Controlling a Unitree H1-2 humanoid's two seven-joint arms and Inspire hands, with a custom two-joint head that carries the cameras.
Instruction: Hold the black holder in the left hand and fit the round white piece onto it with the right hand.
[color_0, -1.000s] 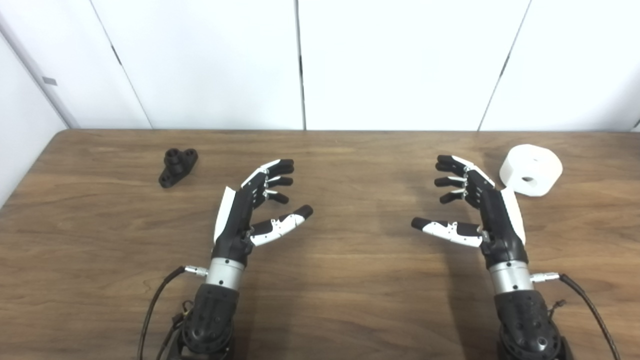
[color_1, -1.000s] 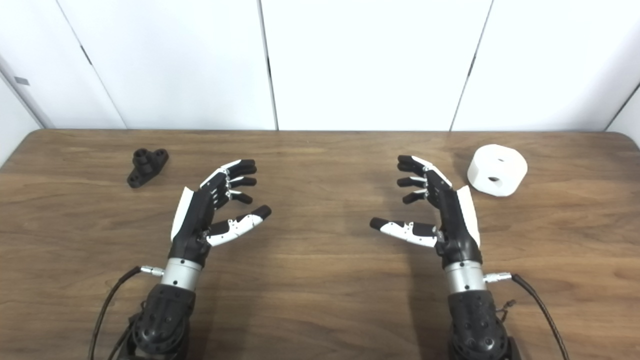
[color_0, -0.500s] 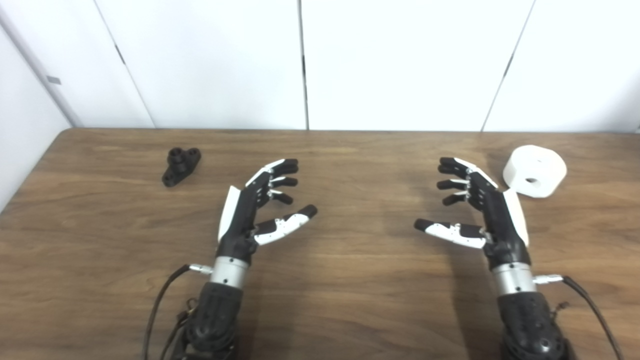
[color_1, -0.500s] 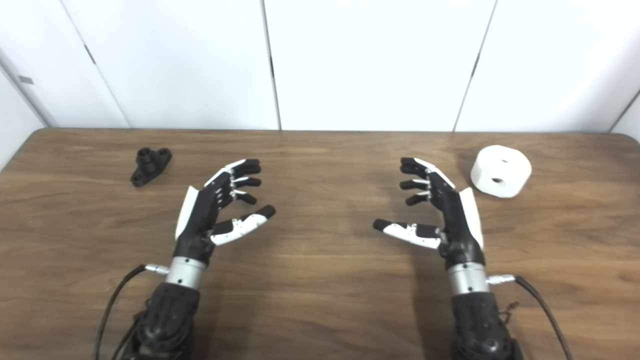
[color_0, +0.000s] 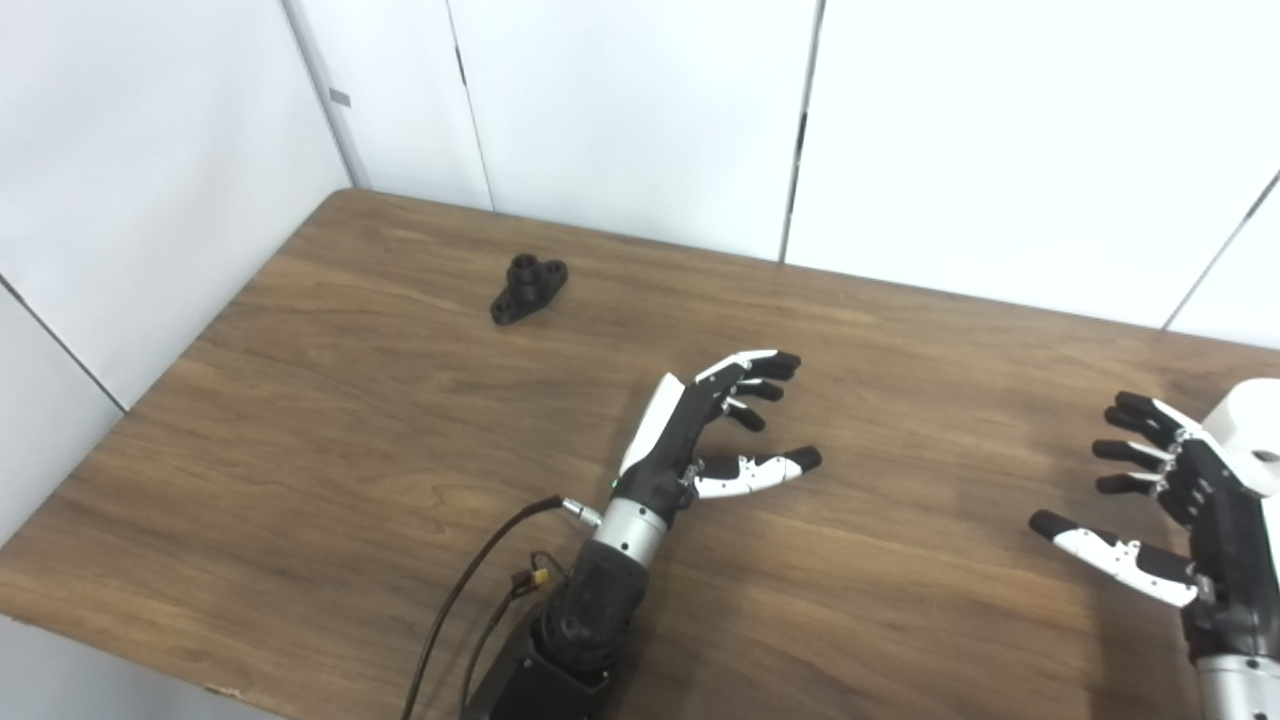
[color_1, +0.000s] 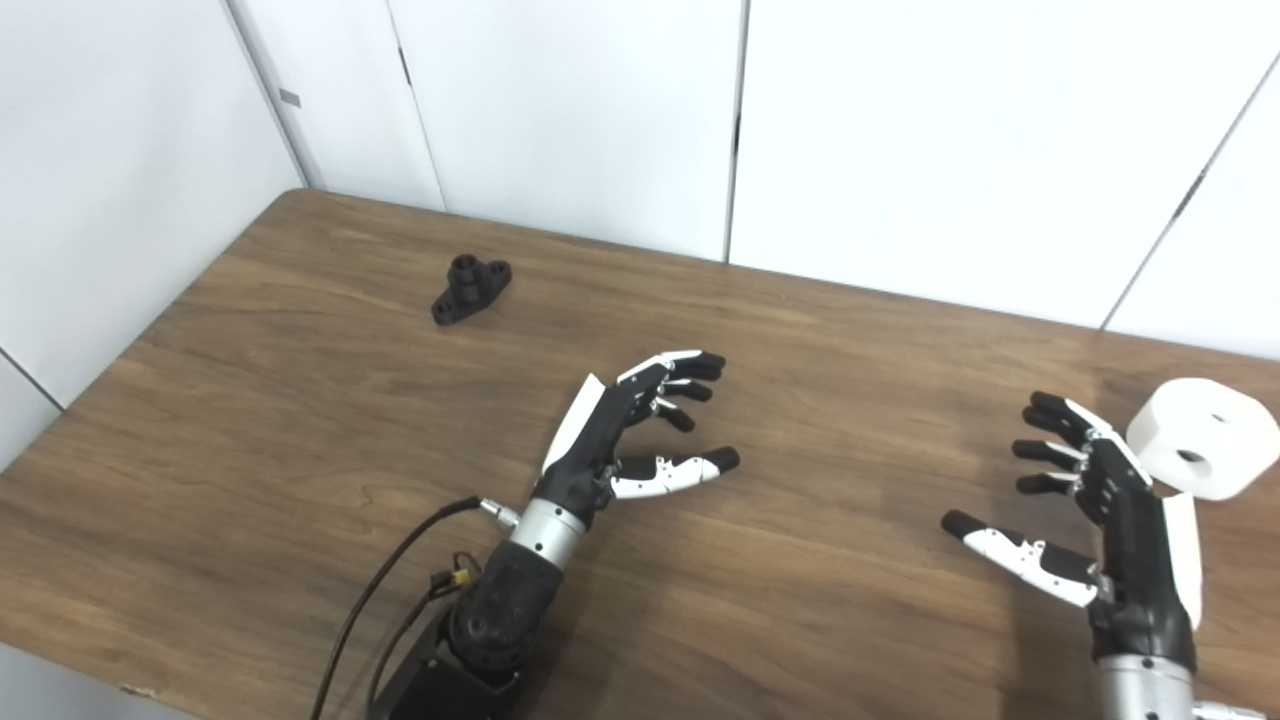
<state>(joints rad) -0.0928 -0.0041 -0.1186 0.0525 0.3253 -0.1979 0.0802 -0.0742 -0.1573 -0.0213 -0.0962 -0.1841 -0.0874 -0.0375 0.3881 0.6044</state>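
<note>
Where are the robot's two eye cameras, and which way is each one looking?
Left eye view: on the head, looking down and leftward at the table; shows the left hand and right hand, with the white piece cut off.
Right eye view: beside it, looking the same way; both hands and the whole white piece show.
Shared: both hands open, and the black holder far left.
</note>
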